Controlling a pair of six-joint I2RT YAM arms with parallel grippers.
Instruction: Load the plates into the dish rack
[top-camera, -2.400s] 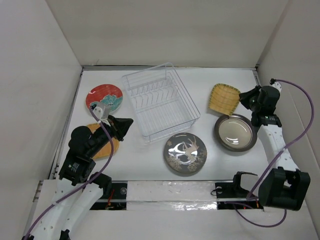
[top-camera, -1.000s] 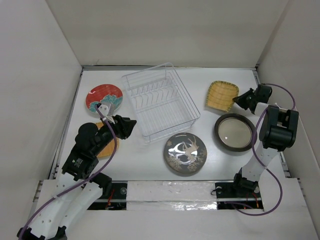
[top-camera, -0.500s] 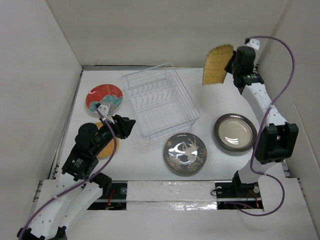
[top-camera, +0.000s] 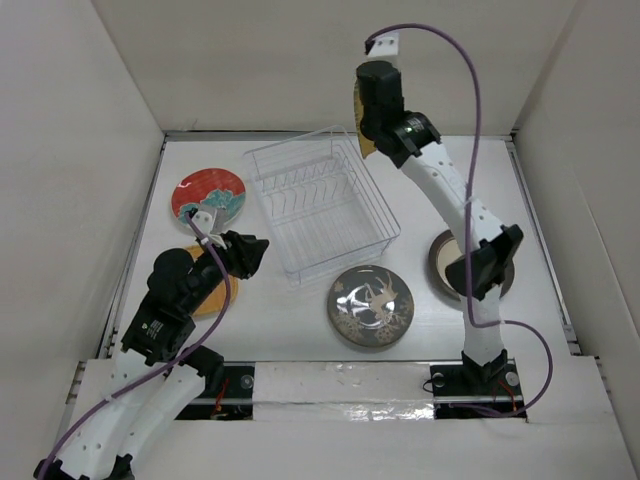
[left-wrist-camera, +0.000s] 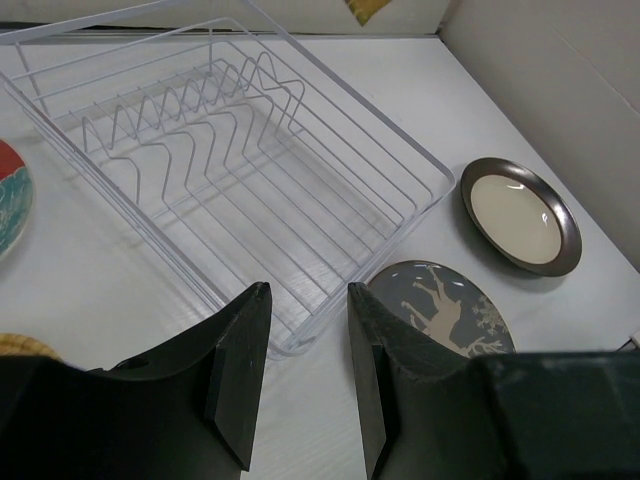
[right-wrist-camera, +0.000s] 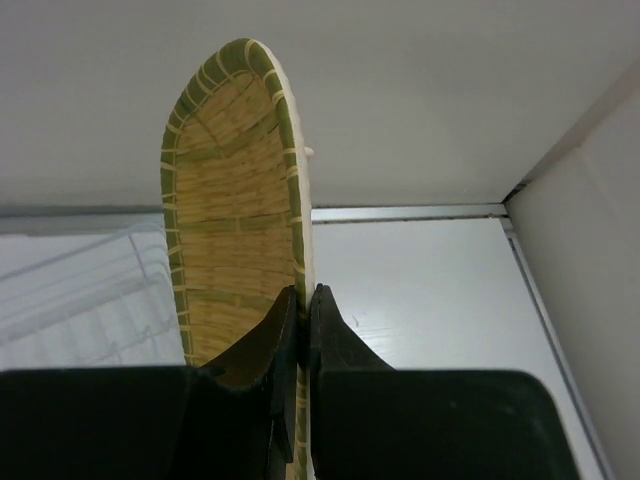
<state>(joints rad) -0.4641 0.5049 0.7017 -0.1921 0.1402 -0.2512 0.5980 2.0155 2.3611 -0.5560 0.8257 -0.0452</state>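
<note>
Our right jaws clench the yellow fan plate (right-wrist-camera: 235, 200) on edge, high above the dish rack's (top-camera: 320, 200) far corner. Our left jaws hang released. That thin rim pinch may slip, dropping the plate outside the dividers.

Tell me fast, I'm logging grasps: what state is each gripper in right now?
Left gripper: open, holding nothing.
Right gripper: shut on the yellow fan-shaped plate, held on edge.
</note>
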